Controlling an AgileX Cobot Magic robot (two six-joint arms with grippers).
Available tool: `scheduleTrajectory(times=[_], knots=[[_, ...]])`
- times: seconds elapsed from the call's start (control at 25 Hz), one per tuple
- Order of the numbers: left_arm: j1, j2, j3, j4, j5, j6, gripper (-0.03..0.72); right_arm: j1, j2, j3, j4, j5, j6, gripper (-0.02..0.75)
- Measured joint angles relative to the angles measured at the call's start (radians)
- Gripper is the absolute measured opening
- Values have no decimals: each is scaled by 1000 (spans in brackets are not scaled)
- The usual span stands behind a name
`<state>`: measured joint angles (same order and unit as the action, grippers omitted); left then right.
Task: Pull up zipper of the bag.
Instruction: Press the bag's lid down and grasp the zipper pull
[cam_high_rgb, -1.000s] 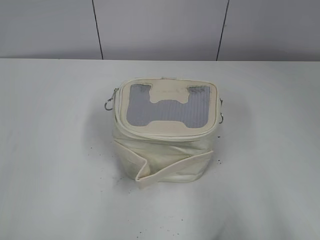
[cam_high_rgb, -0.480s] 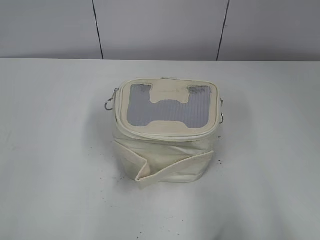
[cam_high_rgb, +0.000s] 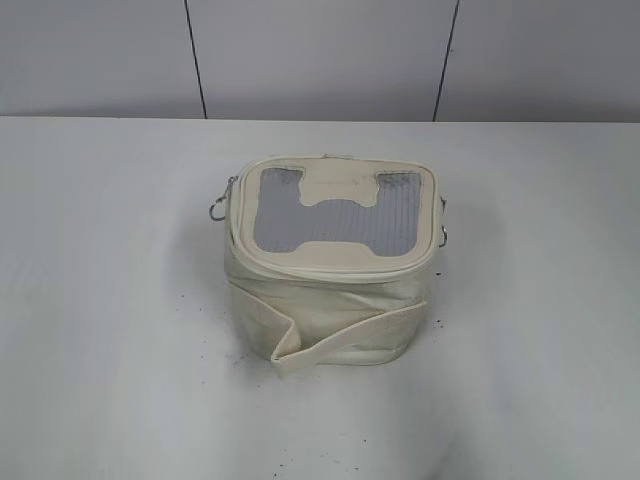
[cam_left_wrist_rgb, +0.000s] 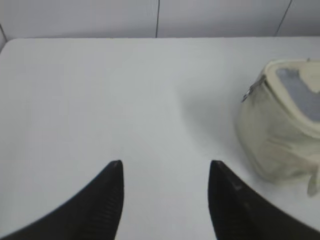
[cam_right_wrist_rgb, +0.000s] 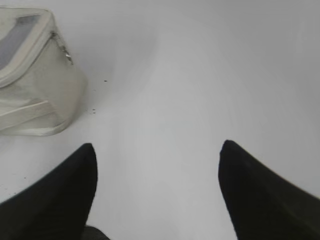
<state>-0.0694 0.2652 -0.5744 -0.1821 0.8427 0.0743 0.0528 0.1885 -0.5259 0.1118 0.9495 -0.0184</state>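
Observation:
The cream bag (cam_high_rgb: 325, 300) stands in the middle of the white table, its cream lid with a grey ribbed bone-shaped window facing up. A flat cream strap (cam_high_rgb: 345, 340) lies across its front. The zipper (cam_high_rgb: 330, 268) runs round the top rim; a silver ring pull (cam_high_rgb: 218, 208) hangs at its left end, another (cam_high_rgb: 443, 236) at its right. The bag also shows at the right of the left wrist view (cam_left_wrist_rgb: 280, 130) and the top left of the right wrist view (cam_right_wrist_rgb: 37, 85). My left gripper (cam_left_wrist_rgb: 165, 167) and right gripper (cam_right_wrist_rgb: 157, 150) are open, empty, away from the bag, and out of the exterior view.
The white table (cam_high_rgb: 110, 300) spreads around the bag. A grey panelled wall (cam_high_rgb: 320, 60) stands behind the table's far edge. Small dark specks (cam_high_rgb: 435, 322) lie on the table by the bag's base.

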Motion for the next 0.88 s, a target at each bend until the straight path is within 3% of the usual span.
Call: scheduleTrajectory(times=[0.16, 0.32, 0.6, 0.88], knots=[[0, 132, 0, -140, -159, 31, 417, 58, 114, -17, 74, -92, -68, 587], [0, 273, -8, -250, -223, 152, 417, 140, 261, -67, 81, -144, -99, 587], [0, 521, -75, -447, -194, 376, 417, 227, 594, -231, 84, -181, -222, 587], [0, 759, -188, -629, -65, 613, 417, 259, 935, -469, 127, -185, -385, 587]])
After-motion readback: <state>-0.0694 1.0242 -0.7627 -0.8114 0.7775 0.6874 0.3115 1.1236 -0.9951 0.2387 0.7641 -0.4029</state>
